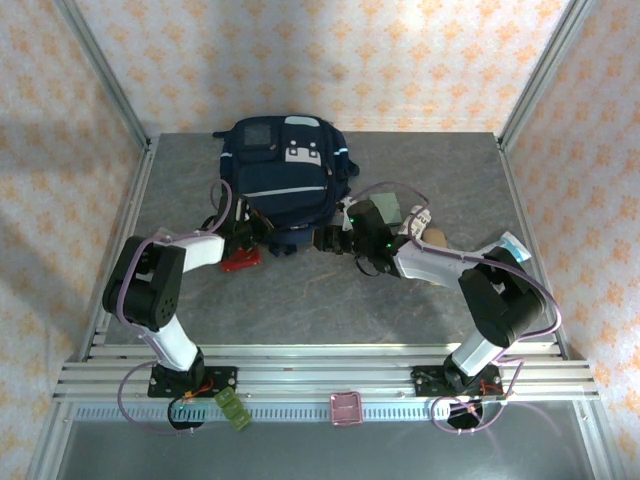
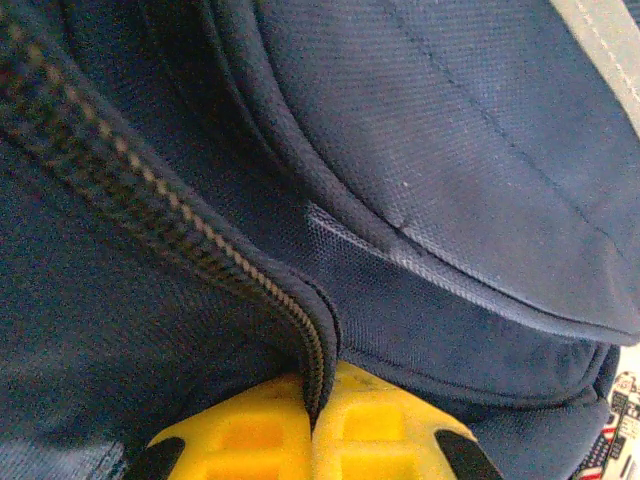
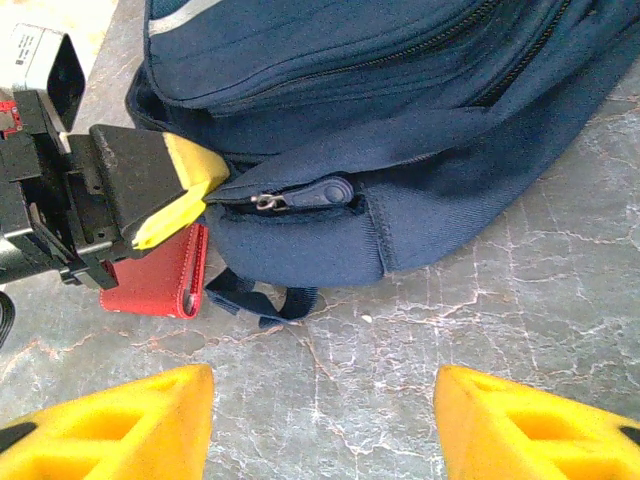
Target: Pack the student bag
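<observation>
Right hand [image 3: 322, 400] spread over grey table [image 3: 480, 300]; left hand [image 2: 312, 428] pinches student bag [image 2: 450, 150]; papered walls [image 1: 330, 60].

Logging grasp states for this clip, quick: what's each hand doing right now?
Left hand: closed, pinching the student bag along its zipper.
Right hand: open, holding nothing.

I work on a grey, marbled tabletop [image 1: 300, 305] veined with pale cracks. Cream wallpaper with small orange flower motifs covers the far wall [image 1: 330, 60], the left wall [image 1: 45, 180] and the right wall [image 1: 600, 200]. Aluminium posts [image 1: 102, 70] rise at the far corners. Slotted aluminium rails [image 1: 320, 378] line the near edge. The light is soft and even.
</observation>
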### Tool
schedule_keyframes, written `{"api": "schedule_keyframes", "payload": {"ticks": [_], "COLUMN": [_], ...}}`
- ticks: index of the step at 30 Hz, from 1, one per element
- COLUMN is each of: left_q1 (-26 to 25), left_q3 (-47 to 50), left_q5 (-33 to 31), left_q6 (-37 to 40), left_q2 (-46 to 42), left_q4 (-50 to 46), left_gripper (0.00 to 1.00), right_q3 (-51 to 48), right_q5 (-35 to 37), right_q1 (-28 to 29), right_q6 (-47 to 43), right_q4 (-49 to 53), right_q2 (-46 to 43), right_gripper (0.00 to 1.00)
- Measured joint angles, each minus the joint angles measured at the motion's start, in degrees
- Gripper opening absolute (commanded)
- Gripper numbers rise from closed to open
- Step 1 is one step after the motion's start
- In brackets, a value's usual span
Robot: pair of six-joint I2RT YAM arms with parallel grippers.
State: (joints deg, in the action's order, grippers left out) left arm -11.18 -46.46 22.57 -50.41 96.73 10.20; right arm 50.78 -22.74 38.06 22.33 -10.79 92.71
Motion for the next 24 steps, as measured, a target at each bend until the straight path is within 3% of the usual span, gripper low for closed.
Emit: {"api": "schedule_keyframes", "payload": {"ticks": [8, 15, 24], "left_q1": [-0.81, -0.83, -0.85], "left_q3": [-0.39, -0.39, -0.33], "left_q5": [0.26, 1.14, 1.57], "left_q6": [2.27, 2.27, 1.42], "left_q2": [-8.7, -10.88, -10.88], "left_q4": [-3.41, -3.1, -2.64], "left_gripper": [0.0, 0.0, 0.0], "right_q3": [-0.22, 0.09, 4.76], "right_q5": [-5.64, -8.76, -10.64], "right_q1": [-2.51, -3.41, -3.78], "right_q6": [1.95, 3.17, 3.43], "right_q4": [-6.93, -13.16, -14.64], "right_q2": [0.02, 1.86, 10.86], "right_gripper": [0.68, 0.67, 0.67]}}
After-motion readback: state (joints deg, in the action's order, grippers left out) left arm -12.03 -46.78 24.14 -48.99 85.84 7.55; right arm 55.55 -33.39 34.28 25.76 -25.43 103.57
